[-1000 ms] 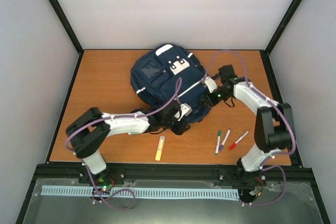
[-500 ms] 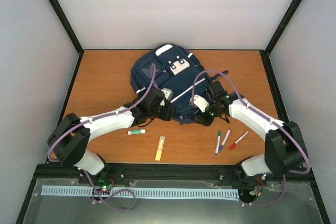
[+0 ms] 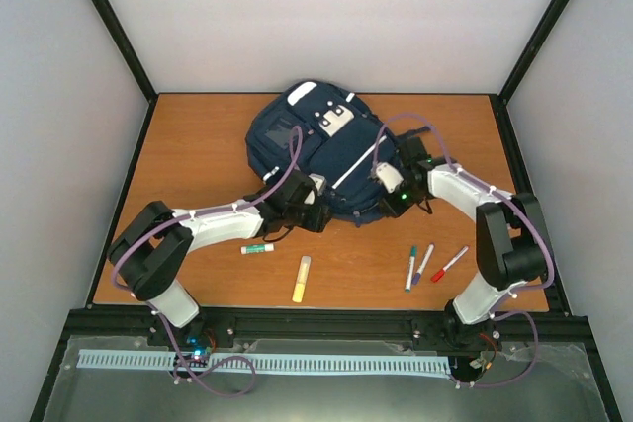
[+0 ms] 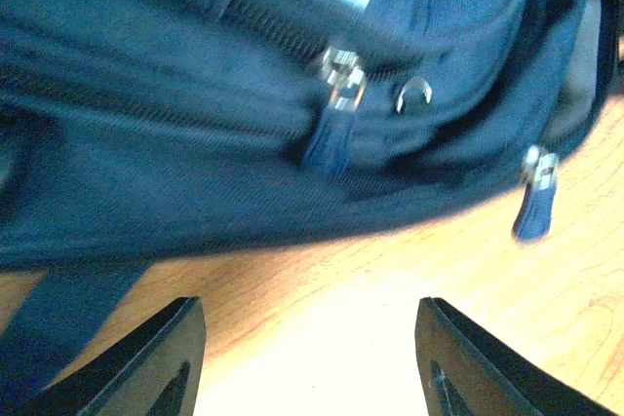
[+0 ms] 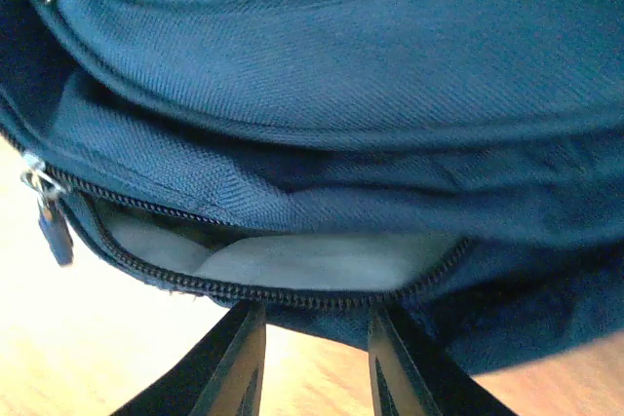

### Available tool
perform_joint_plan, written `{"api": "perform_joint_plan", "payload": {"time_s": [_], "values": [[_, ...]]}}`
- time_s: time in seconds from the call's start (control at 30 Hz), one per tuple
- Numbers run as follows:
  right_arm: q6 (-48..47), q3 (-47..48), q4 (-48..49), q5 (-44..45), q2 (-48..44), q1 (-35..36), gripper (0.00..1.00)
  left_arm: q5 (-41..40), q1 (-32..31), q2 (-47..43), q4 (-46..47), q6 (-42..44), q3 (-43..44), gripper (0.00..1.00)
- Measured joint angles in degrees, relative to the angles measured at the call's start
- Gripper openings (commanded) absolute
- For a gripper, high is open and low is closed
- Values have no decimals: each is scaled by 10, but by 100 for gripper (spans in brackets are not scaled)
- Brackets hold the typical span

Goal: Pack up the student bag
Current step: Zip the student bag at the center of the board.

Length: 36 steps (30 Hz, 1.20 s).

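Note:
The student bag (image 3: pixel 315 150), navy with white patches, lies flat in the middle of the table. My left gripper (image 3: pixel 318 212) is at its near edge. In the left wrist view this gripper (image 4: pixel 308 304) is partly open over bare table, just short of the bag's side (image 4: pixel 195 172), where two zipper pulls (image 4: pixel 336 94) hang. My right gripper (image 3: pixel 381 203) is at the bag's near right edge. In the right wrist view it (image 5: pixel 314 309) is open, its fingertips (image 5: pixel 249 338) touching the lower lip of an unzipped opening (image 5: pixel 292 265) with pale lining.
On the table in front of the bag lie a glue stick (image 3: pixel 257 248), a yellow highlighter (image 3: pixel 301 279), and green (image 3: pixel 409 267), purple (image 3: pixel 423 264) and red (image 3: pixel 449 264) markers. Black frame posts and white walls enclose the table.
The left gripper has moved left along the bag's near edge; the right gripper came down from the bag's right side to the open zipper. The bag has shifted slightly.

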Motion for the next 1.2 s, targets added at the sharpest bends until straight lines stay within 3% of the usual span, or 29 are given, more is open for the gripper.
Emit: {"api": "perform_joint_plan", "payload": {"time_s": [0.17, 0.4, 0.5, 0.73, 1.13, 1.2], "values": [[4, 16, 3, -3, -25, -45, 36, 13, 0, -1, 18, 0, -7, 62], [3, -2, -5, -36, -91, -1, 41, 13, 0, -23, 24, 2, -14, 62], [6, -15, -10, -41, -79, 18, 46, 12, 0, -27, 30, 2, -19, 62], [21, -18, -8, -30, -39, 54, 46, 11, 0, -28, 38, -2, -35, 62], [64, 16, 21, 15, 31, 68, 33, 11, 0, -36, 48, -7, -47, 62], [71, 20, 26, 19, 39, 68, 26, 11, 0, -37, 50, -8, -49, 62]]}}
